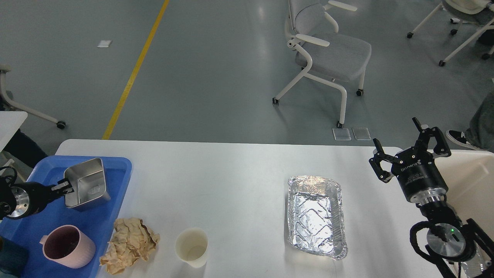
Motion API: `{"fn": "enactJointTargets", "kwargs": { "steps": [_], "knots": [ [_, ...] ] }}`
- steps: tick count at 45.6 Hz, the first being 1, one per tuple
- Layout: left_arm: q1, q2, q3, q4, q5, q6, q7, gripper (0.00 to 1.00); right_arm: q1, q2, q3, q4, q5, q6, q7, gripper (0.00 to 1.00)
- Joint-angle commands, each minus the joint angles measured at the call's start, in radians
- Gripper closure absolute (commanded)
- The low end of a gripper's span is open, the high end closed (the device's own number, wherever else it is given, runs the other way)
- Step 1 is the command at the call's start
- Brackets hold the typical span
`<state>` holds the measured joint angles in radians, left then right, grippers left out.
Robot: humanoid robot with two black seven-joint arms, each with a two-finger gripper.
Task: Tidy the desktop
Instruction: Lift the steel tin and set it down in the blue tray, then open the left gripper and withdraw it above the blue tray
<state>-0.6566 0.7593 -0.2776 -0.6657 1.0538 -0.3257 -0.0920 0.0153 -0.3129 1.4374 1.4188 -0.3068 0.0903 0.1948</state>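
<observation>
The white desktop (231,173) fills the lower half of the view. My left gripper (68,187) is shut on the rim of a square steel container (87,184), holding it tilted over the blue tray (115,170). A pink mug (67,246) stands in the tray. A crumpled brown paper (129,244), a cream paper cup (192,247) and a foil tray (316,216) lie on the desktop. My right gripper (399,141) is open and empty, raised above the desktop's right end.
A cream-coloured bin (472,181) stands at the desktop's right edge, behind my right arm. Grey chairs (328,54) stand on the floor beyond the far edge. A yellow line (135,69) runs across the floor.
</observation>
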Motion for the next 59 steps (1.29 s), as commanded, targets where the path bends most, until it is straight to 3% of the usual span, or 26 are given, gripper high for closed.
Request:
{"fn": "enactJointTargets", "kwargs": {
  "steps": [1, 46, 59],
  "knots": [
    [0.0, 0.0, 0.0, 0.0, 0.0, 0.0, 0.0, 0.03, 0.0, 0.0, 0.0, 0.0, 0.0, 0.0, 0.0, 0.0],
    [-0.014, 0.032, -0.028, -0.005, -0.018, 0.008, 0.0, 0.03, 0.0, 0.0, 0.0, 0.002, 0.0, 0.0, 0.0, 0.0],
    [-0.021, 0.074, -0.311, -0.032, -0.282, -0.064, 0.001, 0.03, 0.0, -0.003, 0.001, 0.002, 0.0, -0.009, 0.0, 0.0]
  ]
}}
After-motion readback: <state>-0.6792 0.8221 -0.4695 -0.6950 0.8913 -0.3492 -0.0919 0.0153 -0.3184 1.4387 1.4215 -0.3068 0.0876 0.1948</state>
